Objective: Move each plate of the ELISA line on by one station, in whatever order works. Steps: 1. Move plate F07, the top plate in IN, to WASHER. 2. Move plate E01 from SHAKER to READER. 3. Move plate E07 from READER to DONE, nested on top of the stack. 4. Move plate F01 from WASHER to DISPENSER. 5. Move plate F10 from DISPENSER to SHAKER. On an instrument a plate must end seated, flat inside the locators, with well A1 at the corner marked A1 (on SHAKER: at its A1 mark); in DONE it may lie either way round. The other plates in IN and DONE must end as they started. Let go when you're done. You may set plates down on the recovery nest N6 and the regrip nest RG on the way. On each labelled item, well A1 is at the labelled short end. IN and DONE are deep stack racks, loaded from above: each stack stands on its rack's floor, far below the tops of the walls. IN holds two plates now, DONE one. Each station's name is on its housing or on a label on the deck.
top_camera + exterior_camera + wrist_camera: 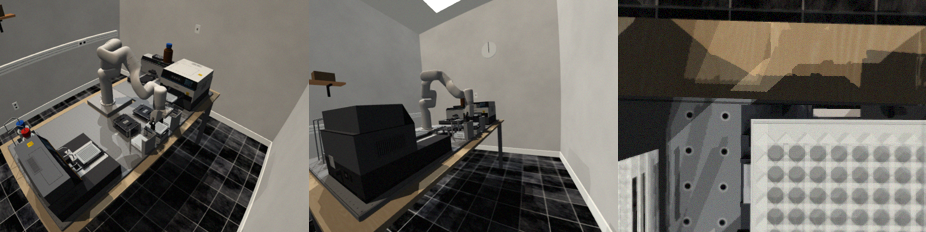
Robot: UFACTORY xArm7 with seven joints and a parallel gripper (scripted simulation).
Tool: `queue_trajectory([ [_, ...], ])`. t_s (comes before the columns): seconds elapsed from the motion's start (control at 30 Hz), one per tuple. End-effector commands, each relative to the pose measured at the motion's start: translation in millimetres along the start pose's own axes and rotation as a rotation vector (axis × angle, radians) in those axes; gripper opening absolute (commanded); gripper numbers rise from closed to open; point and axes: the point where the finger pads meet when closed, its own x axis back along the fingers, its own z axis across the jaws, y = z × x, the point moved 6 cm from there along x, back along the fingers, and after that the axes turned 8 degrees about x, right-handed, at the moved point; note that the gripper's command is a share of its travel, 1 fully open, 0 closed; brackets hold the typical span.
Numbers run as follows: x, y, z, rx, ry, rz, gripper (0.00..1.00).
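Observation:
My gripper (154, 123) is shut on a white well plate (160, 128) and holds it low over the deck near the table's front edge, between two grey stack racks. In the wrist view the plate (843, 175) fills the lower right; my fingers are out of frame and I cannot read the plate's label. The near rack (146, 143) shows a white plate inside, also at the wrist view's left edge (638, 192). The far rack (175, 117) stands just behind. Another plate (88, 152) lies on the big dark instrument at the left, and one (171, 97) on the white instrument's tray. From the exterior view the gripper (467, 116) is small.
Two black nests (126, 122) (143, 110) stand left of the gripper. A white instrument (187, 77) and a brown bottle (168, 53) are at the back. The perforated deck (705, 170) and the wooden table edge (768, 50) lie under the wrist.

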Motion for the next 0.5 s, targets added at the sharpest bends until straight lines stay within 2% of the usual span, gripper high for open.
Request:
queue_trajectory([
  [0.0,-4.1,-1.2,0.2,0.0,0.001,0.004,0.0],
  [0.47,-6.5,-1.3,0.2,0.0,0.001,0.004,0.0],
])
